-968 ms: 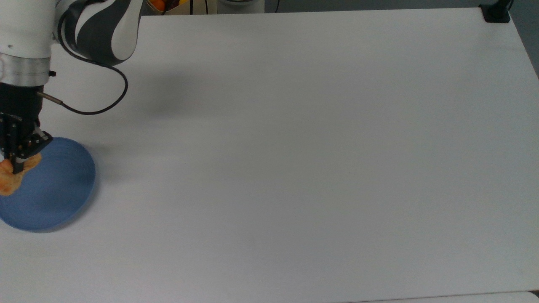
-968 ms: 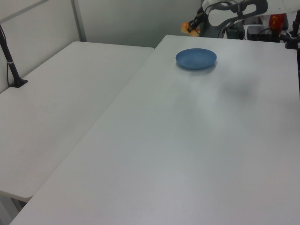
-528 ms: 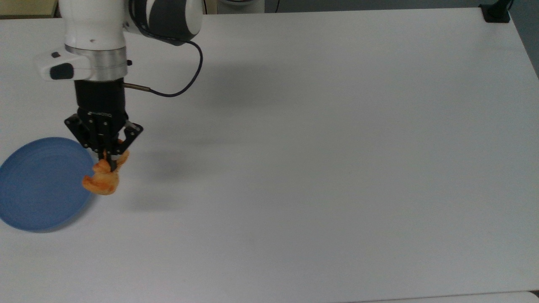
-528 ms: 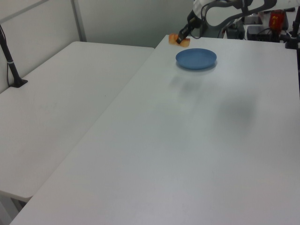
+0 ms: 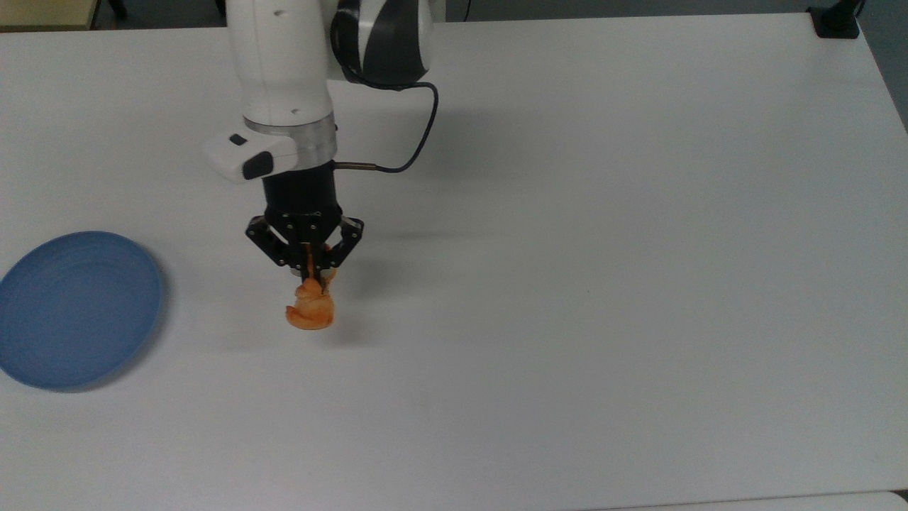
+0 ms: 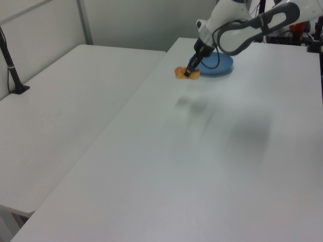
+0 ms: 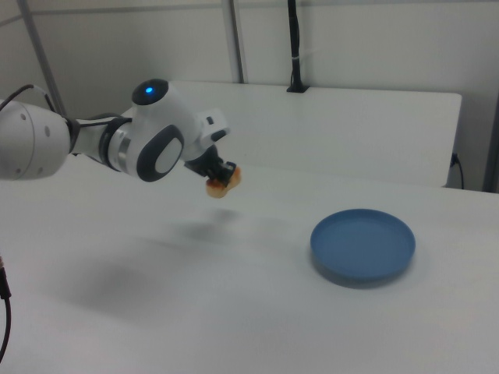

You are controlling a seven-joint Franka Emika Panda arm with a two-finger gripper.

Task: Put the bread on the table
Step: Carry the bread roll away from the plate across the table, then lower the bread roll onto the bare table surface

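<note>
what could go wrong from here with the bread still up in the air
The gripper pinches only the middle of the bread, so it may slip or tear free early. In the right view the bread hangs well above the table, its shadow far below; released from there it would likely bounce or roll, perhaps towards the blue plate.
</note>
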